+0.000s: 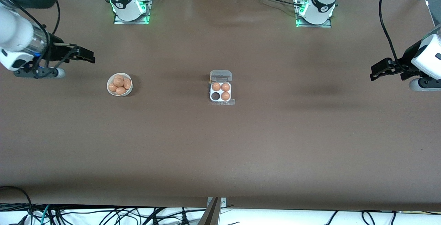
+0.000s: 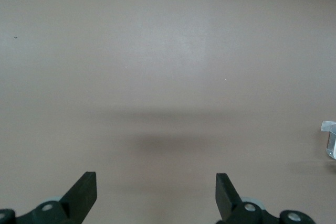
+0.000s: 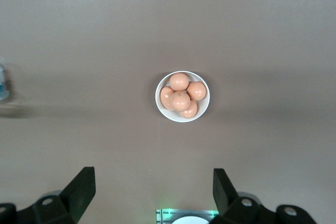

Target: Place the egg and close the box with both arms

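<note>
On the brown table (image 1: 220,156), two grippers hang at its ends with fingers spread: right gripper (image 3: 152,190), left gripper (image 2: 156,195). One white bowl (image 1: 119,84) holds five eggs. At mid-table, one open box (image 1: 221,88) holds three eggs, one cell empty.

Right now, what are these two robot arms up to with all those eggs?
Nothing is being handled yet. The box sits mid-table with its lid open, three eggs in it and one cell empty. Five more eggs fill a white bowl toward the right arm's end. The right gripper hangs open, up in the air near that bowl. The left gripper waits open over bare table at its own end.
</note>
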